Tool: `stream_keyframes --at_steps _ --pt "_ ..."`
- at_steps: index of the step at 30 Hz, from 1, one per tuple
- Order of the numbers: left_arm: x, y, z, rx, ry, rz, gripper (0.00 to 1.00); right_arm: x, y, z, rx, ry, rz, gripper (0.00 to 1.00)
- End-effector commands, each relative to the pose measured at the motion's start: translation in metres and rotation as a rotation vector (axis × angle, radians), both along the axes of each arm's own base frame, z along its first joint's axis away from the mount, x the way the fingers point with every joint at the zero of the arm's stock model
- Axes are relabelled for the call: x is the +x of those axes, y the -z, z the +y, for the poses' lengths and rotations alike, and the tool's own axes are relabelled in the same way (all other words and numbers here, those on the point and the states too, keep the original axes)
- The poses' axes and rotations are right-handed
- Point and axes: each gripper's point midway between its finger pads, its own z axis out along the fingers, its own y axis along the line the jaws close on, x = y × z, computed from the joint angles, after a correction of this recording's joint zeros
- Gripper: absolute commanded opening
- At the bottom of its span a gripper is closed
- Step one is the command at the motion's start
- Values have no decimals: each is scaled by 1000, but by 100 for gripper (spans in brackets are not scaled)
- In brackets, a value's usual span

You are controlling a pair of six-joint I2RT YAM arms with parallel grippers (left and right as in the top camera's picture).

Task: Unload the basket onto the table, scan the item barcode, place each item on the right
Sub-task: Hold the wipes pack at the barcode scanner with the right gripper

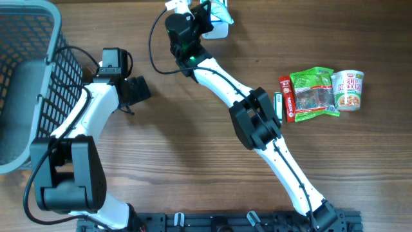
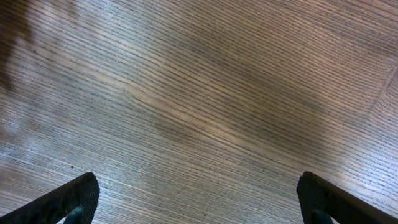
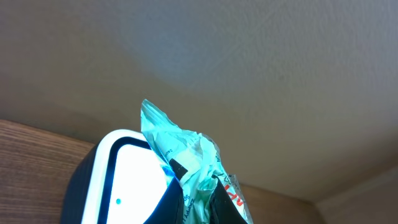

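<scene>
My right gripper (image 1: 207, 18) is at the far edge of the table, shut on a crumpled pale teal packet (image 1: 223, 10). In the right wrist view the packet (image 3: 180, 146) sticks up from between the dark fingers (image 3: 166, 208), right beside the lit white face of the scanner (image 3: 121, 180). From overhead the scanner (image 1: 217, 29) is a white box just under the packet. No barcode shows on the packet. My left gripper (image 1: 138, 90) hovers open over bare wood at the left, its two fingertips (image 2: 78, 198) far apart with nothing between them.
A grey mesh basket (image 1: 29, 38) fills the left edge. At the right lie a green snack bag (image 1: 313, 93), a red packet (image 1: 286, 98), a small green item (image 1: 278, 106) and a cup of noodles (image 1: 348, 89).
</scene>
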Motion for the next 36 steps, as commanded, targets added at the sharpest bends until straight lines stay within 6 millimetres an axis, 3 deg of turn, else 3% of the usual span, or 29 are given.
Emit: stream_keyframes --at_steps 1,5,12,16,21,27,31,36 --pt "6 -13 5 14 -20 -40 100 -3 11 4 36 9 -13 4" --pt "6 -13 5 14 -20 -40 100 -2 2 5 38 6 -42 4" --pt "6 -13 5 14 -20 -40 100 -4 -46 3 40 13 -150 4" --pt "6 -13 5 14 -20 -40 100 -7 -53 -4 75 53 -188 5" --pt "6 -13 5 14 -20 -40 100 -15 -55 -14 268 132 -293 4" --pt "6 -13 5 14 -20 -40 100 -7 -35 -3 283 66 -228 4" --pt "6 -13 5 14 -20 -40 100 -1 -33 5 243 1 -192 4" --pt "6 -13 5 14 -20 -40 100 -3 -63 4 177 -7 -238 4"
